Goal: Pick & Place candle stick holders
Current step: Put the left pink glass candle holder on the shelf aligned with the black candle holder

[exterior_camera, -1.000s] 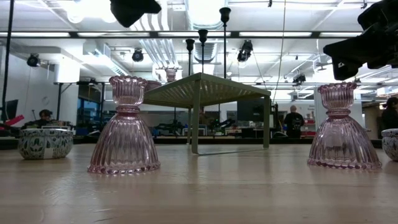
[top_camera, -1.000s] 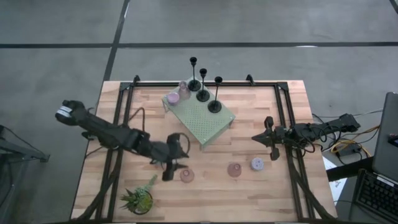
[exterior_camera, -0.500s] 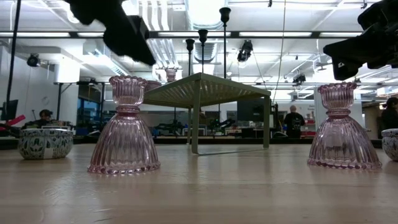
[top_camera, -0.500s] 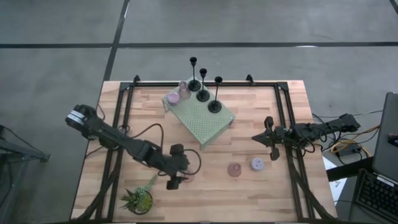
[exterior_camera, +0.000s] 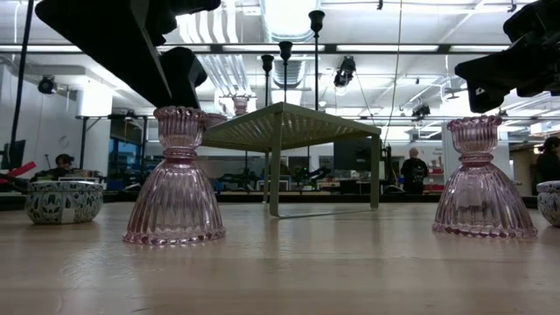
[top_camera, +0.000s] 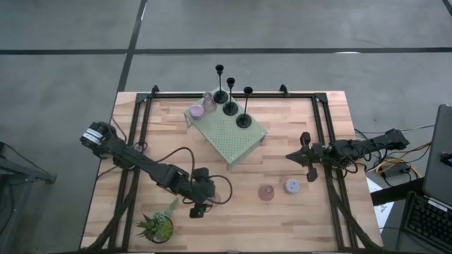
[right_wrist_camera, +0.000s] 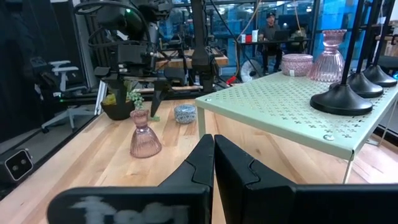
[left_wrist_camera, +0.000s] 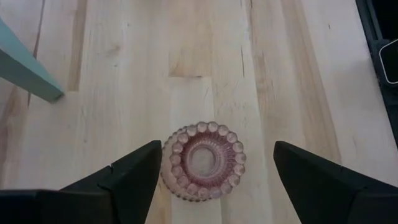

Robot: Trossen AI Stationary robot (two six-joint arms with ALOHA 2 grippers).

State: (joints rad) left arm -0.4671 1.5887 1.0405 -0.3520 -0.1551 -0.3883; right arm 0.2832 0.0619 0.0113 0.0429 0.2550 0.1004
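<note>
A pink ribbed glass candle stick holder point(left_wrist_camera: 203, 160) stands upright on its flared base on the wooden table, near the front left; it also shows in the low view point(exterior_camera: 178, 175). My left gripper point(left_wrist_camera: 217, 152) is open right above it, pointing down, one finger on either side and clear of it; in the high view my left gripper point(top_camera: 200, 204) hides the holder. A second pink holder point(top_camera: 266, 192) and a pale blue-grey cup point(top_camera: 292, 185) stand to its right. My right gripper point(top_camera: 291, 155) is shut and empty, held above the table's right side.
A green perforated stand point(top_camera: 229, 134) at the table's far middle carries three black tall-stemmed holders point(top_camera: 231, 107), a pink cup point(top_camera: 196, 111) and a pink holder point(top_camera: 209, 106). A spiky potted plant point(top_camera: 157, 226) stands at the near left corner, close to my left gripper.
My left gripper has gone toward the table's near edge and a little to the right, and has come down over the left pink holder, so that its open fingers now stand on either side of it. The holder has stayed in place.
</note>
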